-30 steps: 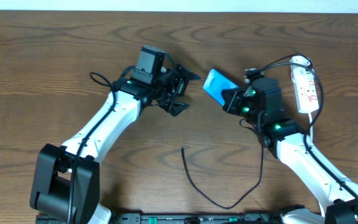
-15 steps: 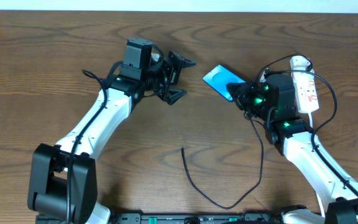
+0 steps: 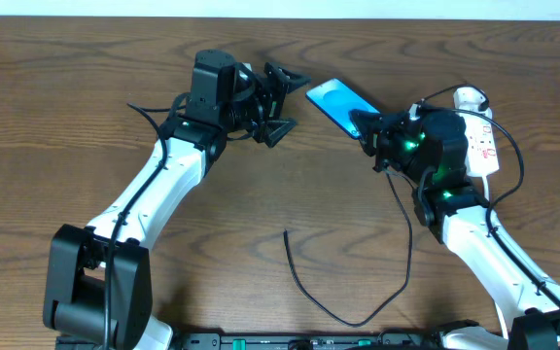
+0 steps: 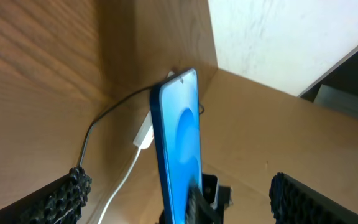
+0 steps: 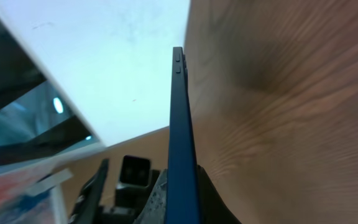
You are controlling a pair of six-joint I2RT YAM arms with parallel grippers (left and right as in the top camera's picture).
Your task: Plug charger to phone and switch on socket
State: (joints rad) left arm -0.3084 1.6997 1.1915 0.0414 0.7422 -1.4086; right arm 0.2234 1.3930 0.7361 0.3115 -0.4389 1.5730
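Upper centre, the left fingers [image 3: 285,76] stand spread wide, just left of the phone [image 3: 336,99], not touching it. The right fingers [image 3: 367,126] pinch the phone's lower end near the bench's [image 3: 66,97] far edge. The socket [image 3: 481,141] lies far right; the charger [image 3: 304,287] curls on open bench below.

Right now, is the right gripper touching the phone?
Touching. In the right wrist view the phone stands edge-on, clamped between the fingers of the right gripper.
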